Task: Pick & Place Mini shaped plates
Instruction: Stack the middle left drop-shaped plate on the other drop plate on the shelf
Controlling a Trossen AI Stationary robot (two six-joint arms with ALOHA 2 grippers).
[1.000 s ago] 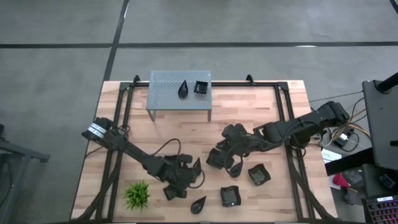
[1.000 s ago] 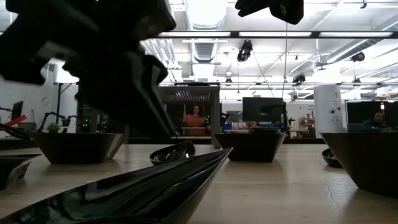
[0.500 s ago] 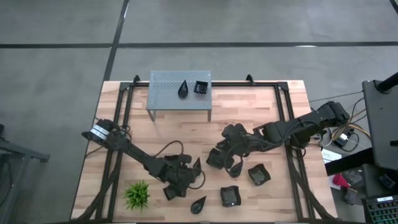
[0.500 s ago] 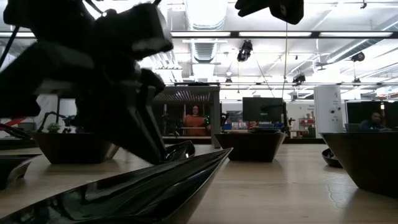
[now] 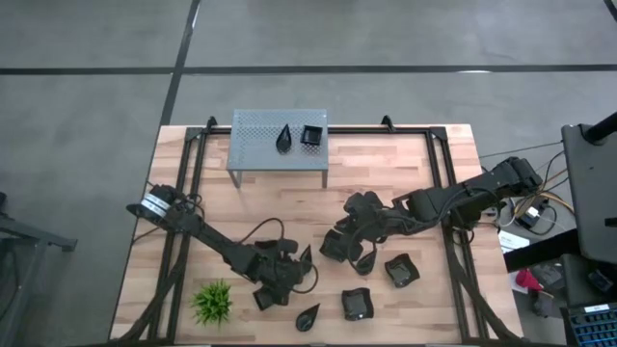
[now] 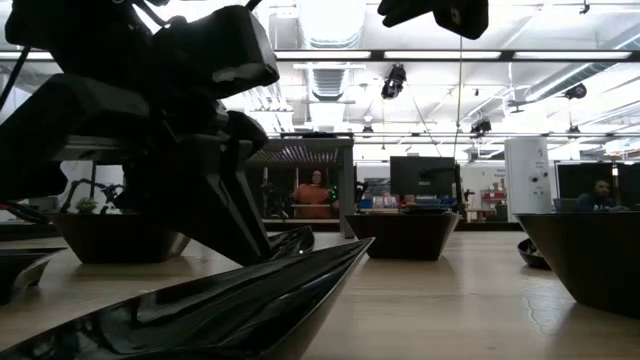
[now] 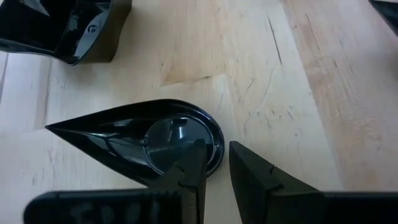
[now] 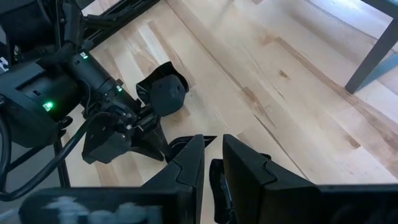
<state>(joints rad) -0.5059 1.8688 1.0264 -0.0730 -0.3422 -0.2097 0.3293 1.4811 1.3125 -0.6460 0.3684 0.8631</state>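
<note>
We see the left tool (image 7: 214, 177) low over the bench (image 5: 386, 173), its fingers (image 7: 189, 180) narrowly parted astride the rim of a black teardrop plate (image 7: 143, 140): one finger inside the round end, the other just outside it. A square black plate (image 7: 68, 28) lies ahead of this tool, apart from it. The right tool (image 8: 211, 168) hangs with its fingers nearly together; whether it grips anything we cannot tell.

From overhead, the left tool (image 5: 284, 275) sits near a spiky green plant (image 5: 212, 302), and the right tool (image 5: 352, 241) is mid-bench, with two square plates (image 5: 402, 271) and a teardrop plate (image 5: 308, 316) just beyond the tools toward the bench's front edge. Only this view shows the grey perforated shelf (image 5: 260, 140) carrying a teardrop and a square plate (image 5: 311, 136).

The level view adds a glossy plate rim (image 6: 230, 305) in the foreground and people in the room behind.
</note>
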